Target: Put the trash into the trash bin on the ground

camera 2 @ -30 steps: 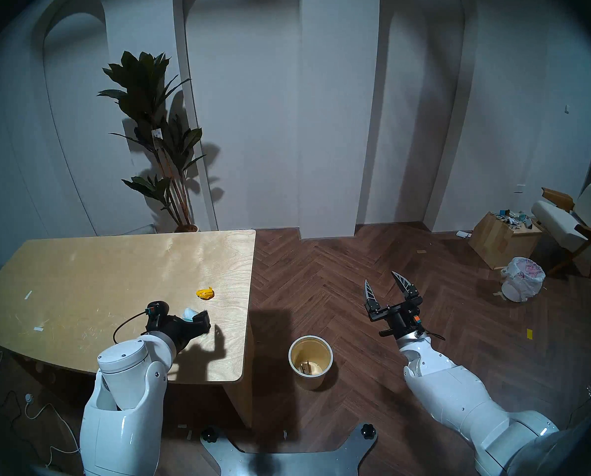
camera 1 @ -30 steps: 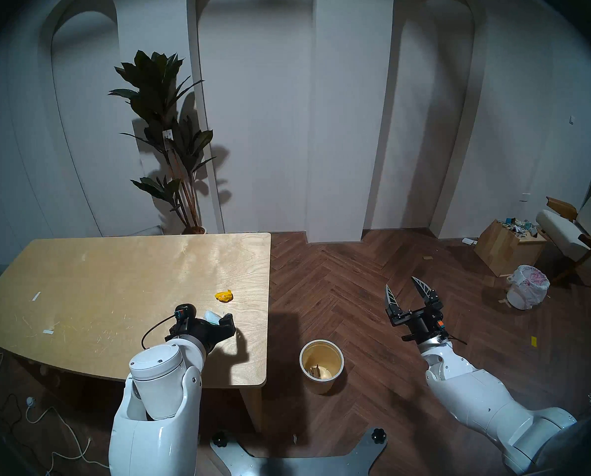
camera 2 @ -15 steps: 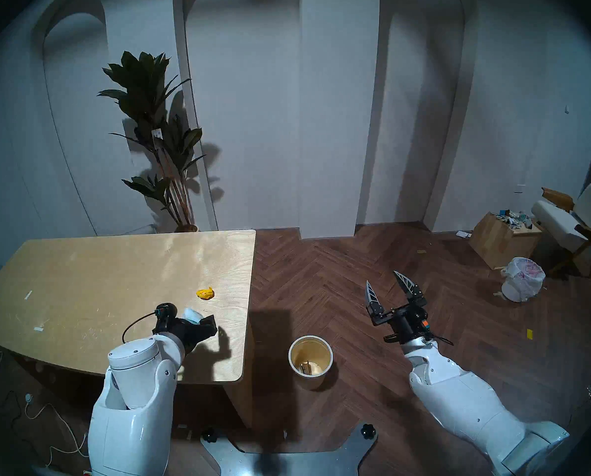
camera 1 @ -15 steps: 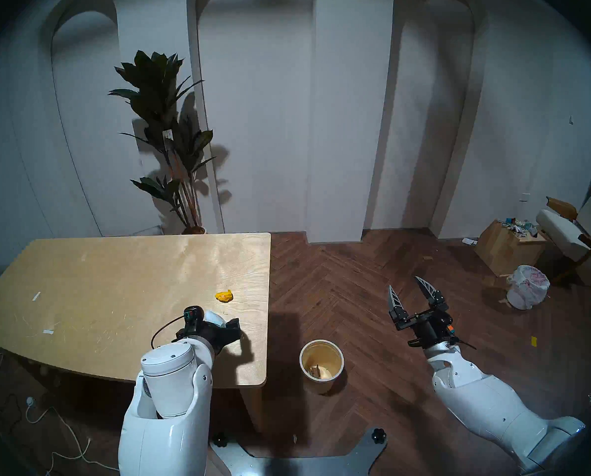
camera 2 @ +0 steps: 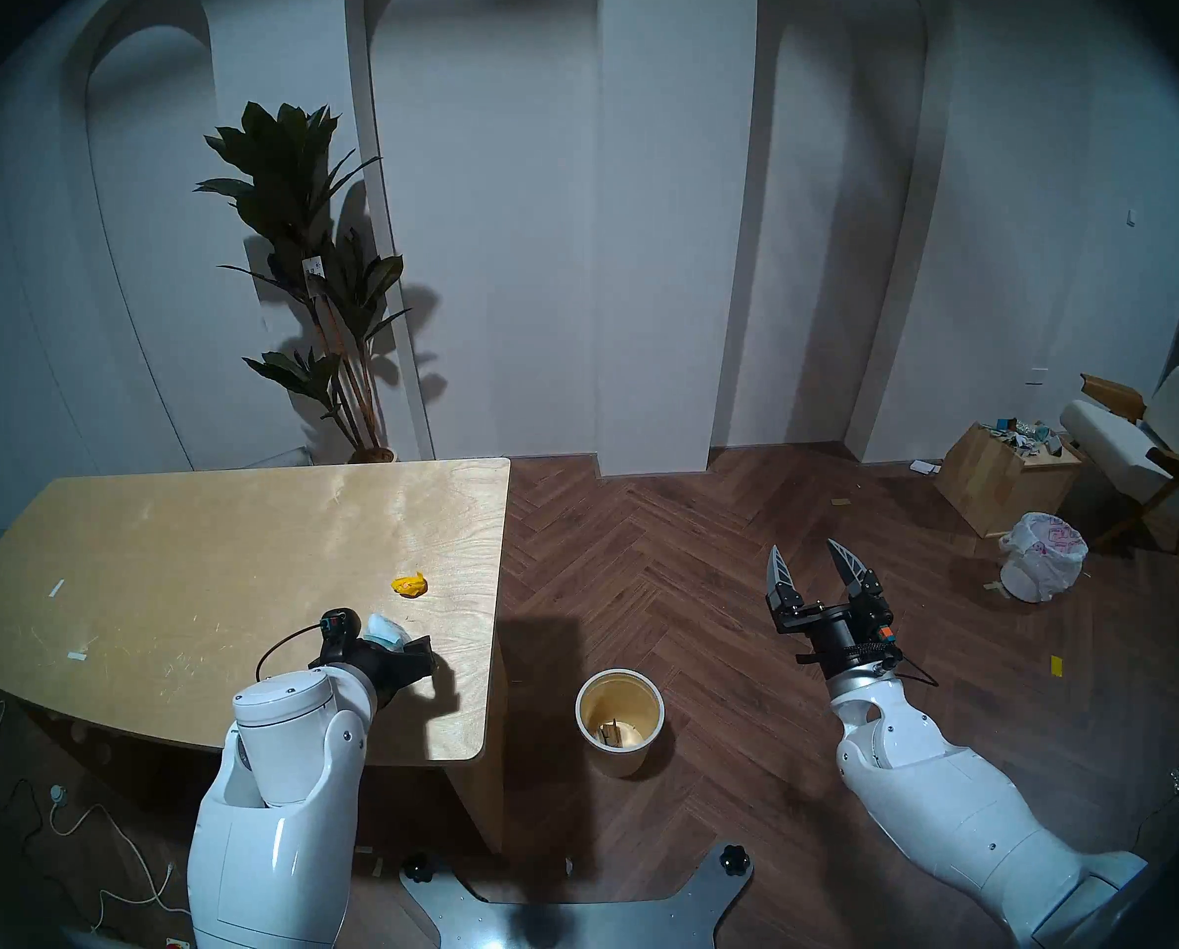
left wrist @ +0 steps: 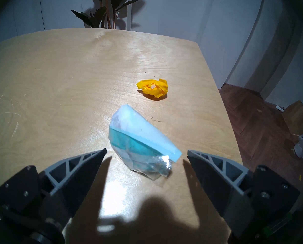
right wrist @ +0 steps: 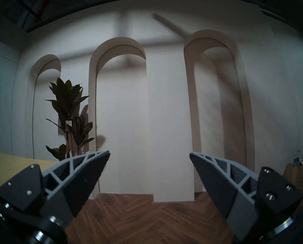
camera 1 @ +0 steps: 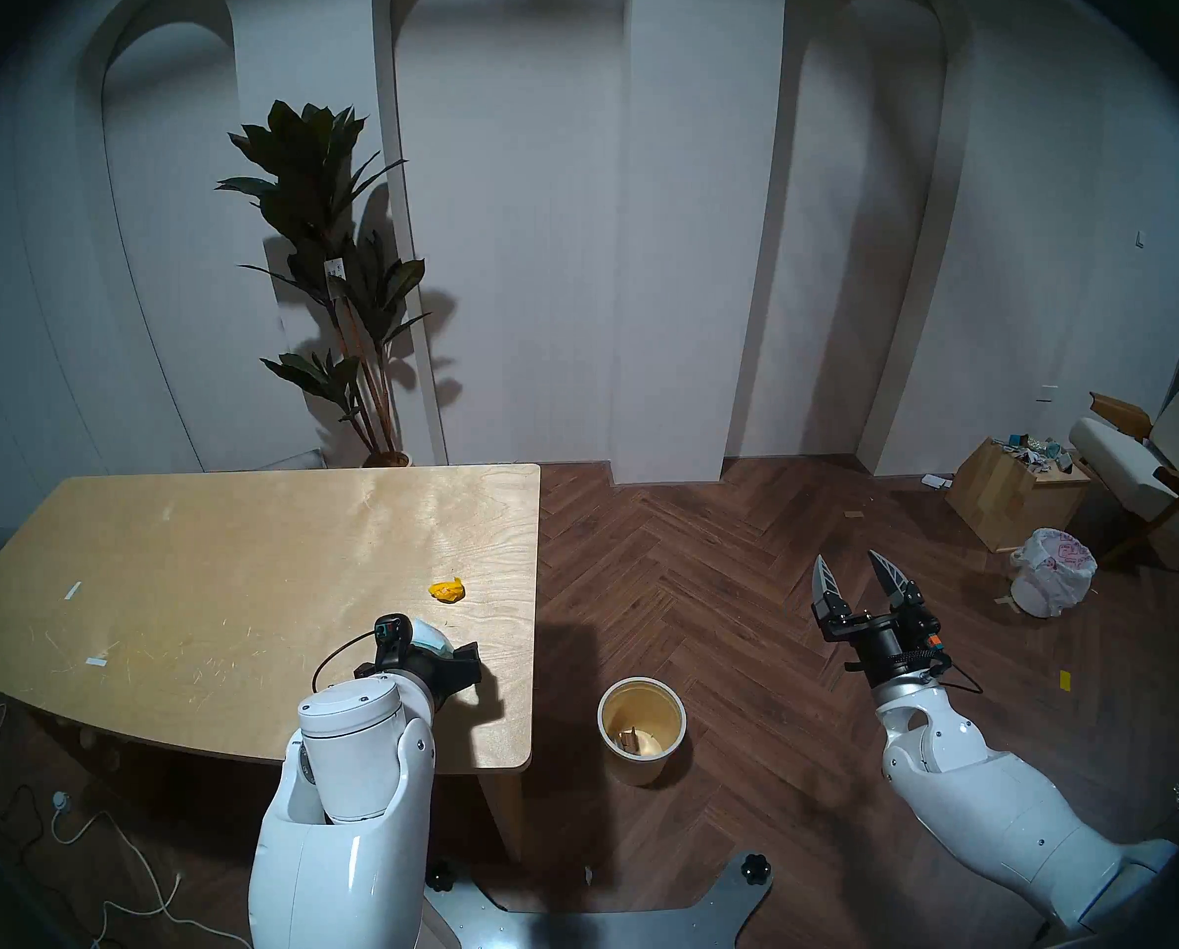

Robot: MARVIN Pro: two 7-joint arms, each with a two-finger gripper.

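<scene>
At the frame's centre, the spread left claw brackets a teal wrapper on the table: light, crinkly, probably slippery; best pinched across its middle. Right claw spread, idle.

Dim room, hard shadows, dark fisheye rims.
</scene>
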